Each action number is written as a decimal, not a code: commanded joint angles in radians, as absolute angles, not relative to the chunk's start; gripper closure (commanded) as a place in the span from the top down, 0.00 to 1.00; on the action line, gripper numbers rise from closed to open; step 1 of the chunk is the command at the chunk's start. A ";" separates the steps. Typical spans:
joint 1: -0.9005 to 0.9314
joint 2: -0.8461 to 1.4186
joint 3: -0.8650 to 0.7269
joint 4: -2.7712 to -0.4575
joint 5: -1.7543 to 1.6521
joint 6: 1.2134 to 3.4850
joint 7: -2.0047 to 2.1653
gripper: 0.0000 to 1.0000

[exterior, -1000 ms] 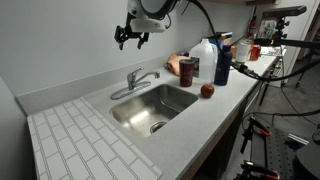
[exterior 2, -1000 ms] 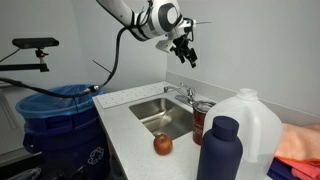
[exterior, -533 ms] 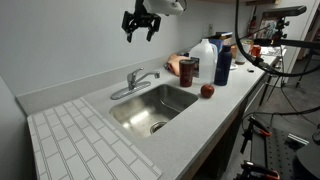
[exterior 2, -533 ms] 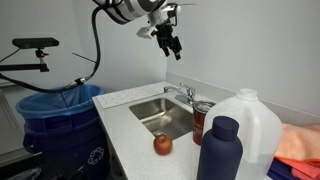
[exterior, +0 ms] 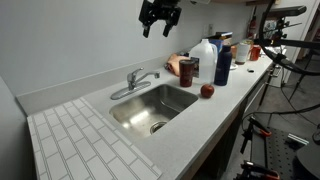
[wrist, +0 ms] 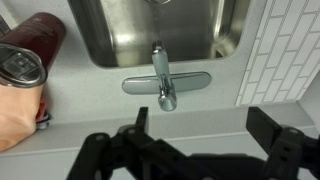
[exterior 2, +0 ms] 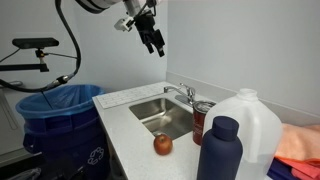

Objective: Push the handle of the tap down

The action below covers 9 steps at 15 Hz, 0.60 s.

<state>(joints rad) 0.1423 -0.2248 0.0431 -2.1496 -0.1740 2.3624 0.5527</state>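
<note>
— Where are the fingers?

— Spread wide and empty at the near edge of the wrist view, looking down at a tilt.

— And the target?

— The handle tops the tap on the pale surface behind the sink, well below the gripper and nearer the left finger than the right. Its long axis points along the spout, toward the basin. In an exterior view the gripper hangs high above the tap.
</note>
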 commanded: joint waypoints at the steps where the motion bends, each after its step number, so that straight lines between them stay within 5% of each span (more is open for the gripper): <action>1: 0.094 -0.330 0.082 -2.241 -0.133 2.361 0.524 1.00; 9: 0.064 -0.340 0.110 -2.250 -0.113 2.362 0.537 1.00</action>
<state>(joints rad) 0.1068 -0.3388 0.0722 -2.2508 -0.1340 2.3625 0.5526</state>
